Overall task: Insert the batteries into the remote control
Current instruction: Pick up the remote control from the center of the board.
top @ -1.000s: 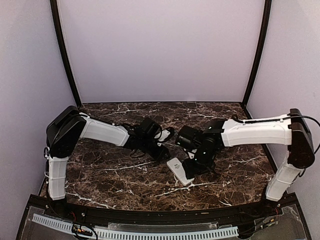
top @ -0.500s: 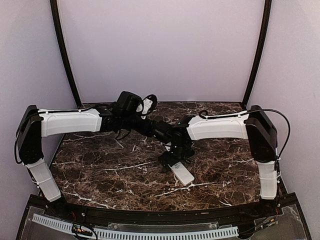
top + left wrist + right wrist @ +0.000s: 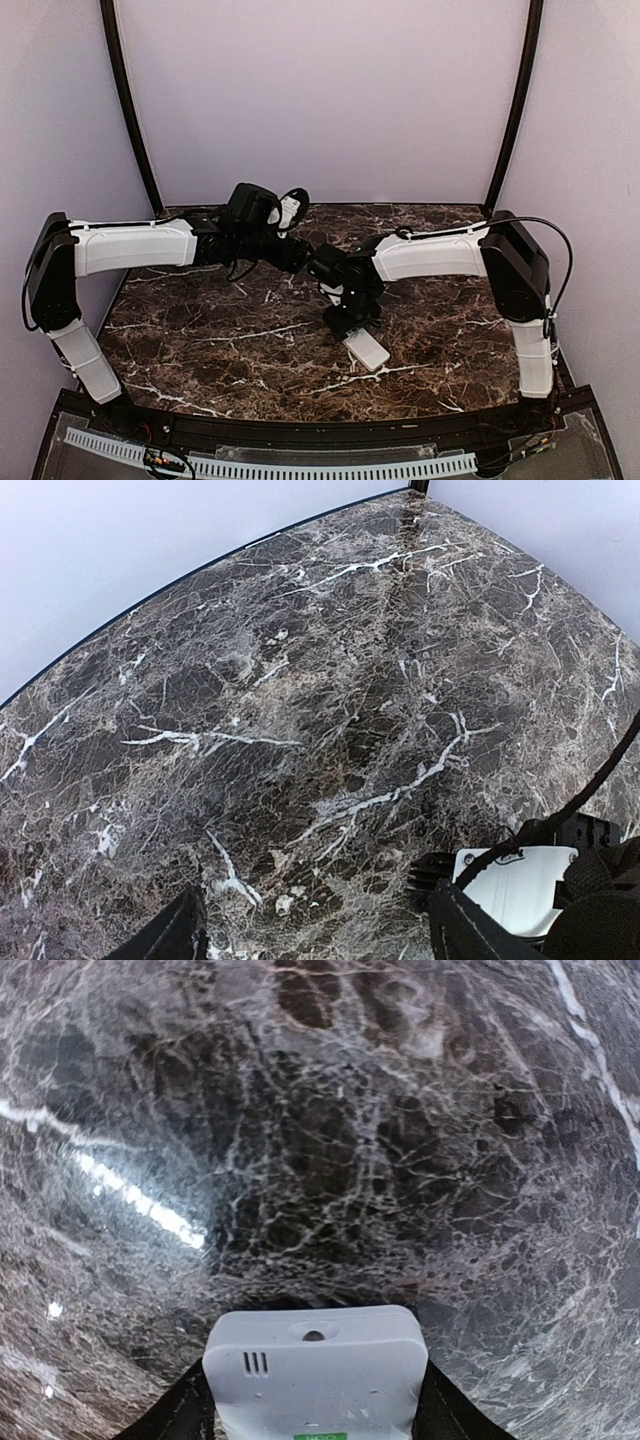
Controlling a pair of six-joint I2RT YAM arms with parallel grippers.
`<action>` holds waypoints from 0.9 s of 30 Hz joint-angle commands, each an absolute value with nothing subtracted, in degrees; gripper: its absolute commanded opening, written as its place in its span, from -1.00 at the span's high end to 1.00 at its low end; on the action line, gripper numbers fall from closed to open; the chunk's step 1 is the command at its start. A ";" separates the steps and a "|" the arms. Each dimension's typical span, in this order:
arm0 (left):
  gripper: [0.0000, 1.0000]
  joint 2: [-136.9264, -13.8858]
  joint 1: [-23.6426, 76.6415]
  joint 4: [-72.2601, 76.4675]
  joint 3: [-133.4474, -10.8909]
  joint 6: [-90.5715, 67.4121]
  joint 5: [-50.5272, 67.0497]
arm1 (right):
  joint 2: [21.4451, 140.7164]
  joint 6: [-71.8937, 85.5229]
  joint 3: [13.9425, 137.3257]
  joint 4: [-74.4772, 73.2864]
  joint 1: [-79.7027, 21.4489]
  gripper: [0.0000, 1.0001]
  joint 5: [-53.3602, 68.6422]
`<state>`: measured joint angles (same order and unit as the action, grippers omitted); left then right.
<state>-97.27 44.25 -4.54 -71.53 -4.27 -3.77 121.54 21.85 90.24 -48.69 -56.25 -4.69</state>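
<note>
Small white oblong plastic remote control [image 3: 367, 349], lying flat on the dark marble table [image 3: 300, 680], near centre. It is probably light, rigid and smooth-shelled, so apt to slide, and is best held across its long edges. The visible face shows vent slits, a small round hole and a green label. The right claw [image 3: 312, 1400] straddles its far end; whether it presses the sides cannot be told. The left claw [image 3: 320, 935] stands open and empty over bare marble.

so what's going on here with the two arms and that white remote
The right gripper is down on the remote control, which lies on the marble table. Its fingers sit either side of one end, though whether they are squeezing it is unclear. The left gripper hangs open above the marble, holding nothing. No batteries show in any view.
</note>
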 commanded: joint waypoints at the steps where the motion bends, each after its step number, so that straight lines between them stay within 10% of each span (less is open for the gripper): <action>1: -0.50 -96.42 44.03 -5.01 -70.84 -3.67 -2.82 | 121.87 22.32 86.94 -48.92 -56.16 -0.09 -1.61; 13: -0.46 -94.51 44.11 -4.65 -69.98 -6.95 -0.33 | 114.62 29.48 86.65 -47.84 -53.84 0.53 -3.09; 27: -0.49 -96.33 48.78 1.59 -64.40 -15.88 12.66 | 105.14 41.61 79.44 -35.25 -49.87 0.69 -0.34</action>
<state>-95.98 47.03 -1.89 -66.24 -11.64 5.89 105.86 37.58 80.20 -38.22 -50.28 -0.99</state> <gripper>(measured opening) 0.726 0.532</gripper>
